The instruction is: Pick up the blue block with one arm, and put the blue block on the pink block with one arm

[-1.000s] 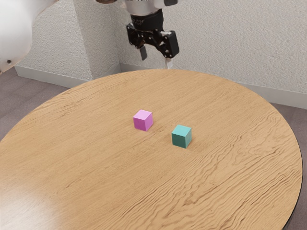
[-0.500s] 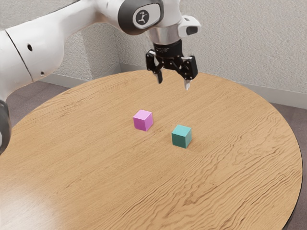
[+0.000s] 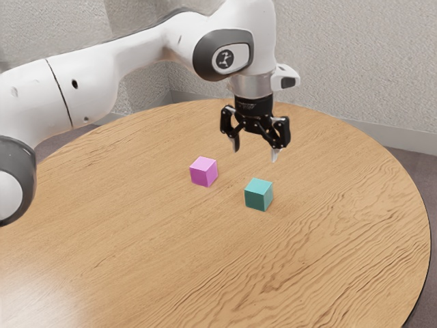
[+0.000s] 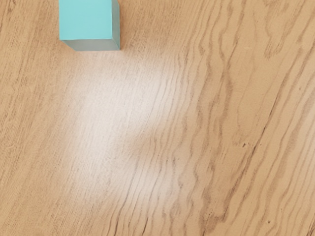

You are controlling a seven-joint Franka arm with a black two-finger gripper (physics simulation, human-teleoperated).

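Observation:
A teal-blue block [image 3: 259,194] rests on the round wooden table [image 3: 136,225], to the exterior view's right of a pink block [image 3: 203,171]; the two stand apart. My gripper [image 3: 255,149] hangs open in the air above and a little behind the blue block, its fingers pointing down with nothing between them. In the wrist view the blue block [image 4: 89,23] lies on bare wood at the picture's edge.
The table's far rim [image 3: 328,117] curves behind the gripper, with a grey textured wall and floor beyond. My white arm [image 3: 102,68] reaches in from the exterior view's left, above the table's back part.
My gripper has come down and moved toward the exterior view's right and nearer, from high at the table's back to just above the blue block. Neither block has moved.

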